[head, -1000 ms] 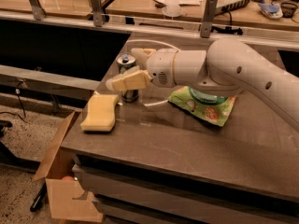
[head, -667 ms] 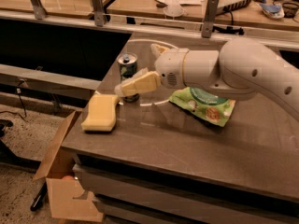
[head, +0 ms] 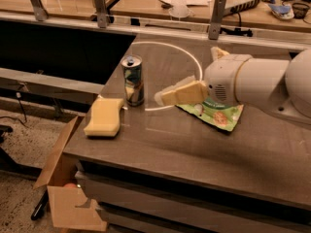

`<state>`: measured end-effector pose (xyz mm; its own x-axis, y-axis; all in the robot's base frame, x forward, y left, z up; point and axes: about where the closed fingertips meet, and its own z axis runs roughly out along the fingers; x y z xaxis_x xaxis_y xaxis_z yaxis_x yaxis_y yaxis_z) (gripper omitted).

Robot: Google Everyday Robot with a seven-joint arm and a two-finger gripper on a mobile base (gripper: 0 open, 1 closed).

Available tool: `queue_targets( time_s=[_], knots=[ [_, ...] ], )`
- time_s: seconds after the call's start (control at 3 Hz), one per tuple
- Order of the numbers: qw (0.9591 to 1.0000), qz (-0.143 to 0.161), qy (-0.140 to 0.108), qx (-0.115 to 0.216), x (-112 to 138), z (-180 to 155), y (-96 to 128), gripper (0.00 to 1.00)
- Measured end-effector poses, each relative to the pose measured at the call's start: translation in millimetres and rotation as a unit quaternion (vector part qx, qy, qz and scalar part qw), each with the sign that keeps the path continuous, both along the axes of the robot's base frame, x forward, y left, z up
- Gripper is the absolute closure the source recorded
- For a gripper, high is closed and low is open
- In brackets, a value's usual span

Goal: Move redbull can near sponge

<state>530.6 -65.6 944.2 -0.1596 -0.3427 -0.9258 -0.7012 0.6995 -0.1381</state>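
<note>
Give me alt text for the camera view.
A redbull can stands upright on a table, close beside a sponge at the table's edge. The gripper is right of the can, clear of it, by a green bag.

The can (head: 132, 80) stands upright on the table (head: 194, 149), near its left edge. The sponge (head: 104, 116) lies flat just in front of the can and a little to its left, close to it but not touching, at the table's left front corner. The gripper (head: 189, 74) hangs over the table to the right of the can, apart from it, its fingers (head: 181, 93) spread with nothing between them. The bag (head: 216, 113) lies on the table further right of the can, partly under the gripper. A box (head: 63, 198) sits on the floor below the table, in front of the can and to its left.
</note>
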Motion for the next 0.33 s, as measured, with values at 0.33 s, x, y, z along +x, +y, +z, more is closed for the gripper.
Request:
queue_targets(
  time_s=[0.33],
  knots=[
    [0.9999,0.011,-0.003,0.001,0.8,1.5,6.7,0.0]
  ],
)
